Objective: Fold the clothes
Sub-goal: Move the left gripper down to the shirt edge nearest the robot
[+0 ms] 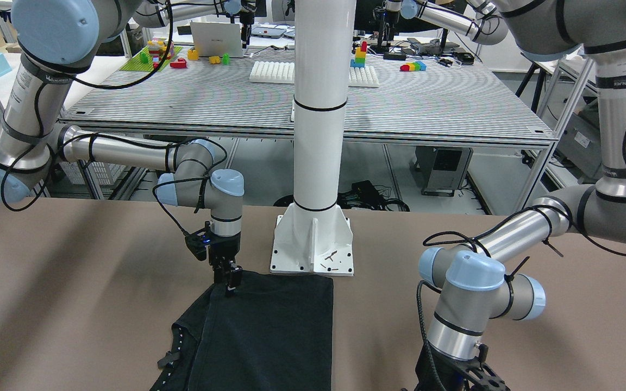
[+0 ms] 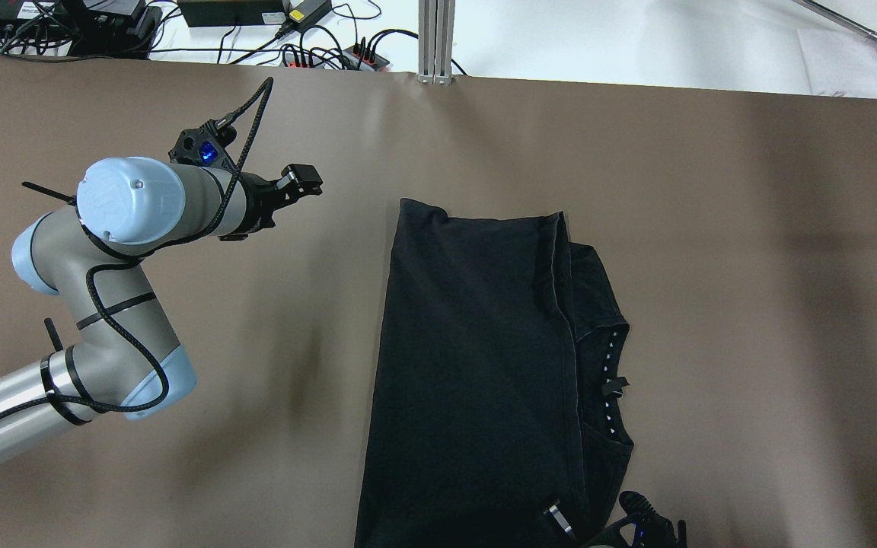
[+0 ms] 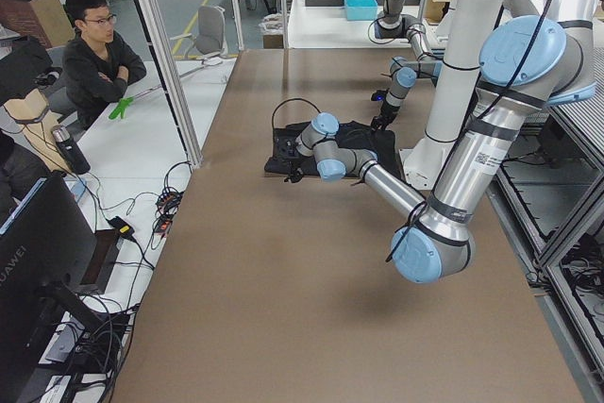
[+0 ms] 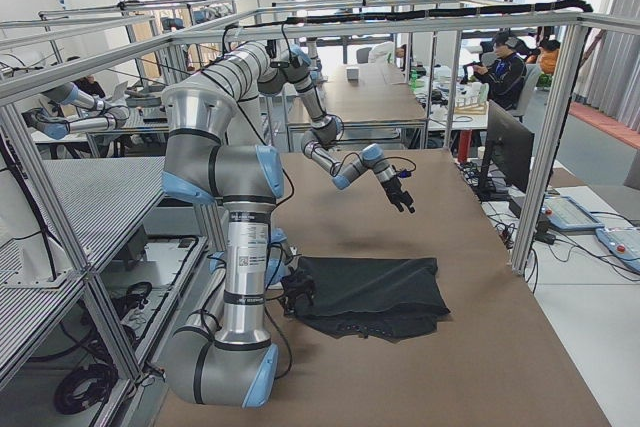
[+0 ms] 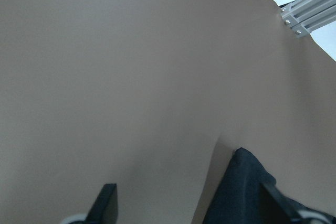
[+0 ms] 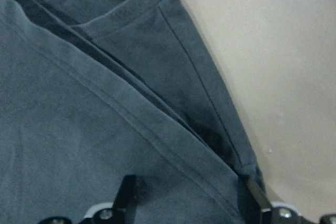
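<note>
Up close, the left arm (image 2: 126, 304) bends at the elbow, wrist slanting steeply down toward the counter's far edge. Beneath it spreads the brown counter (image 2: 751, 266). The black garment (image 2: 476, 365) lies folded lengthwise, running from the robot-side edge out to mid-counter, with its white-dotted neckline (image 2: 610, 358) peeking out along its right flank. The right arm (image 1: 128, 152) drops its wrist straight down at the garment's robot-side right corner. The left gripper (image 2: 303, 180) has jaws wide and empty over bare counter, apart from the cloth. The right gripper (image 1: 230, 282) has jaws spread, tips down at the hem, not clamped.
</note>
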You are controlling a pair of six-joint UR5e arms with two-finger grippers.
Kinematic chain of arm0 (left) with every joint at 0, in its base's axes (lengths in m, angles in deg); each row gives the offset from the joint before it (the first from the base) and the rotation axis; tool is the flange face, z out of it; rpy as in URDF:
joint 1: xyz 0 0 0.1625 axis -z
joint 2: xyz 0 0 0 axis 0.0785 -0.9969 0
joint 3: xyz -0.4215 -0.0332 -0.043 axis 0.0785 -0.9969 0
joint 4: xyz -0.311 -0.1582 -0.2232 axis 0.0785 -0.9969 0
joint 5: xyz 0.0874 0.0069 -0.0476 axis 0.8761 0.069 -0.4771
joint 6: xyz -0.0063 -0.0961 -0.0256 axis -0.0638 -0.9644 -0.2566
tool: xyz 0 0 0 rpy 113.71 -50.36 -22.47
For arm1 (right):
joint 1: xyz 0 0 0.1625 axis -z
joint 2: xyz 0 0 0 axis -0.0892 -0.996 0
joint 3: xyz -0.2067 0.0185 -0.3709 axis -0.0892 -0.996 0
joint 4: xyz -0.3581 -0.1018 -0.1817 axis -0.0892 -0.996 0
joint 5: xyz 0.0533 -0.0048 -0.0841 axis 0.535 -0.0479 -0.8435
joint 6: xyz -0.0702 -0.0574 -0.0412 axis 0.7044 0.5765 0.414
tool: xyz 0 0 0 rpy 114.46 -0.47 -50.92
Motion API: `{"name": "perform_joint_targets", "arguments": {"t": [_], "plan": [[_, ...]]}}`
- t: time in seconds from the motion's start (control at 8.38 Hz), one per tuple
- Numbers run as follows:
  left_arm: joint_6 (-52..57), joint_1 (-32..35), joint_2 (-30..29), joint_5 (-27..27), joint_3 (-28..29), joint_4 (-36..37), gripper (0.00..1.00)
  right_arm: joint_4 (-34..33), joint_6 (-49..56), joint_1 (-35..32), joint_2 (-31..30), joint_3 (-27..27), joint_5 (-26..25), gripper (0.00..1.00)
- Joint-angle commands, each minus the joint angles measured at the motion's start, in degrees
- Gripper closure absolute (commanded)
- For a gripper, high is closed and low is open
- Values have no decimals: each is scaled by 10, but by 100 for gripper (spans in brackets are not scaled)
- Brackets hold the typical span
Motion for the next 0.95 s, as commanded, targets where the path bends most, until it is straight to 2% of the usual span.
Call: {"name": "perform_joint_targets", "arguments": {"t": [0.0,0.24,0.48,0.6,0.84], "plan": [[1,-13,-3,4,-3,5,6,1,-1,5,-1,8,4,27],[0,-15,-4,6,-4,5,6,1,-1,22,-2,2,2,28],[-1,-34,-7,32,-4,6,6,1,-1,23,-2,2,2,29],[-9,-34,-8,33,-5,6,6,1,-2,24,-2,-1,0,41],[-20,-36,-7,38,-7,6,6,1,-2,24,-2,-4,-3,76]]}}
